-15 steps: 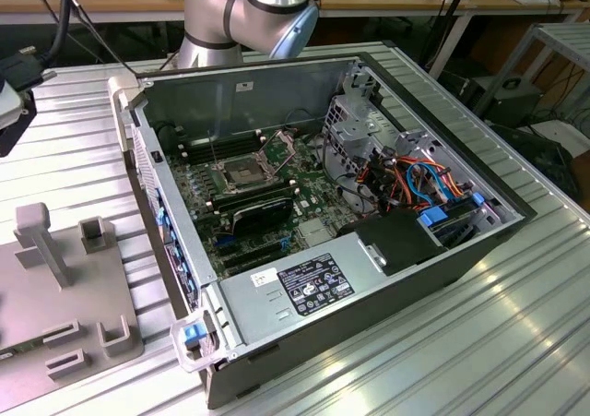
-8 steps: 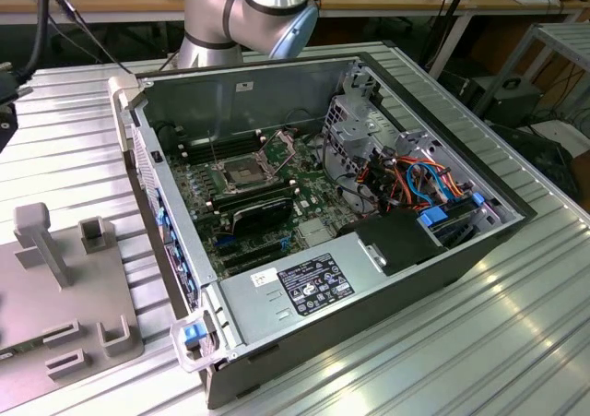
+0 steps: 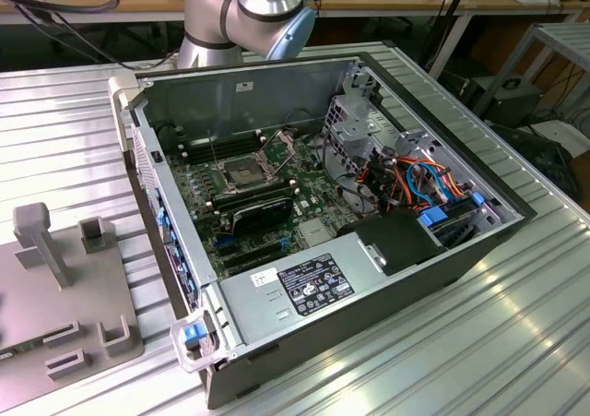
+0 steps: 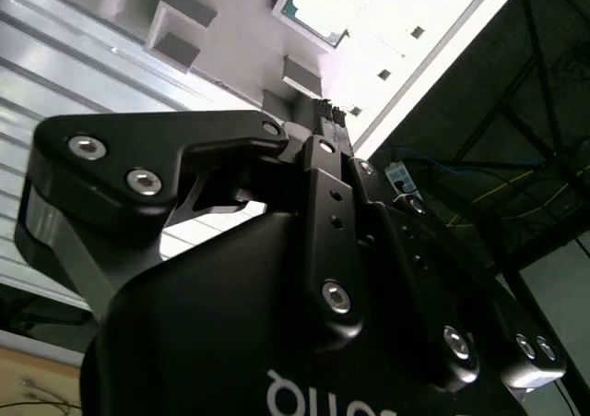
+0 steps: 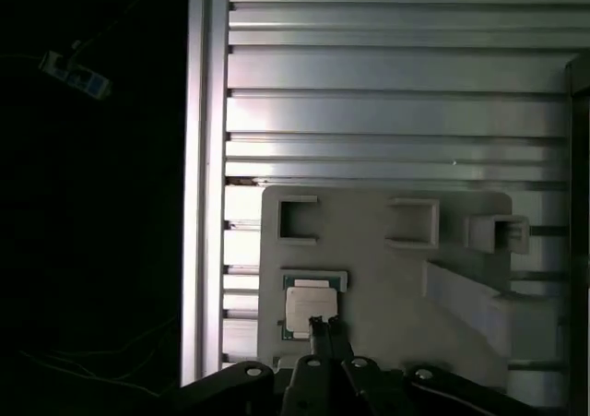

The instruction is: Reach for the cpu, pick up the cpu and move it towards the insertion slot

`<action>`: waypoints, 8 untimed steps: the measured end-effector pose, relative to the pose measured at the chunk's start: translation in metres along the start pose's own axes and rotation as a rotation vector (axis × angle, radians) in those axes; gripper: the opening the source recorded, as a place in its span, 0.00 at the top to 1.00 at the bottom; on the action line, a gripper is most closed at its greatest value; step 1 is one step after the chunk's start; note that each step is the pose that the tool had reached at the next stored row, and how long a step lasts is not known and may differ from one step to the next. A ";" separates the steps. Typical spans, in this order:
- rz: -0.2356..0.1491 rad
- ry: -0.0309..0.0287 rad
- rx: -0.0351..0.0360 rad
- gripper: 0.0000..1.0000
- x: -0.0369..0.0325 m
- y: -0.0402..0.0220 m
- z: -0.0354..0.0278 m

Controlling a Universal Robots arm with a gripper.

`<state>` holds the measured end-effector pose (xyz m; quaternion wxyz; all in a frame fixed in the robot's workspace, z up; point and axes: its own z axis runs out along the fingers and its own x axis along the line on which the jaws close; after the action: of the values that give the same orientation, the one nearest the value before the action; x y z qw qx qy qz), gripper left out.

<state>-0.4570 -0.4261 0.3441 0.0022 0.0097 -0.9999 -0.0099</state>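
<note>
Carefully: hovering with the gripper [image 5: 324,323] above the cpu [image 5: 312,303], flat in the grey tray [image 5: 387,287]. Jaws pressed shut, holding nothing. Might bump or scratch it if lowered shut. In the exterior view, insertion slot [image 3: 241,172] toward two o'clock from that tray.

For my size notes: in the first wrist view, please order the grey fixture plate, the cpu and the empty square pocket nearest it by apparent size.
1. grey fixture plate
2. cpu
3. empty square pocket, slightly smaller than the cpu
</note>
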 end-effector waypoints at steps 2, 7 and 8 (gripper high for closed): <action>0.000 0.0000 0.0000 0.89 0.0126 -0.0008 0.0018; 0.000 0.0000 -0.0001 0.89 0.0141 -0.0009 0.0018; 0.000 0.0000 -0.0001 0.89 0.0141 -0.0009 0.0018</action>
<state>-0.4711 -0.4273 0.3424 0.0022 0.0096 -0.9999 -0.0099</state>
